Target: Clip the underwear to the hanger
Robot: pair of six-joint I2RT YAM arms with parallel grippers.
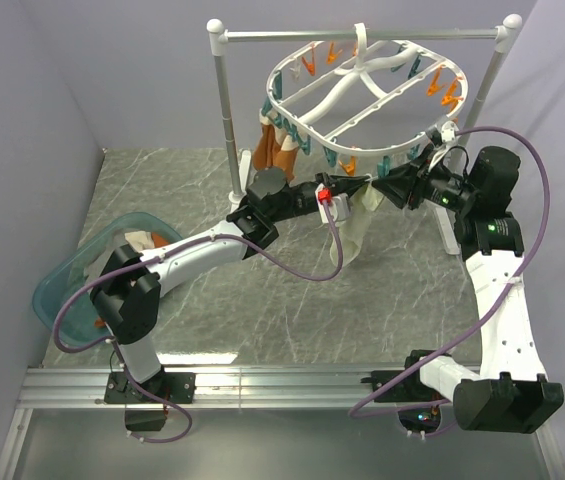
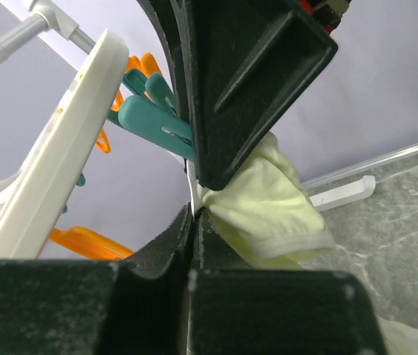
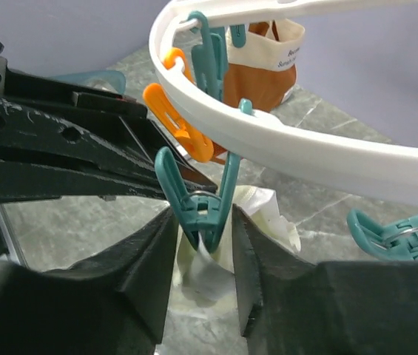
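Observation:
The white oval hanger [image 1: 300,122] hangs from the rail, with orange and teal clips on its rim [image 3: 305,148]. The pale cream-yellow underwear [image 1: 360,228] hangs below its near rim. In the right wrist view a teal clip [image 3: 201,211] is closed on the underwear's white edge [image 3: 212,270]. My right gripper [image 3: 203,222] is open, with one finger on each side of that clip. My left gripper [image 2: 194,214] is shut on the underwear [image 2: 275,200] just beside the right gripper's black finger [image 2: 245,81]. In the top view the two grippers, left [image 1: 340,205] and right [image 1: 387,188], meet under the rim.
An orange-brown garment [image 1: 277,145] hangs clipped at the hanger's far left side. The white metal rail stand [image 1: 227,110] holds the hanger. A teal basin [image 1: 82,280] with clothes sits at the left on the marble table. Grey walls close in the sides.

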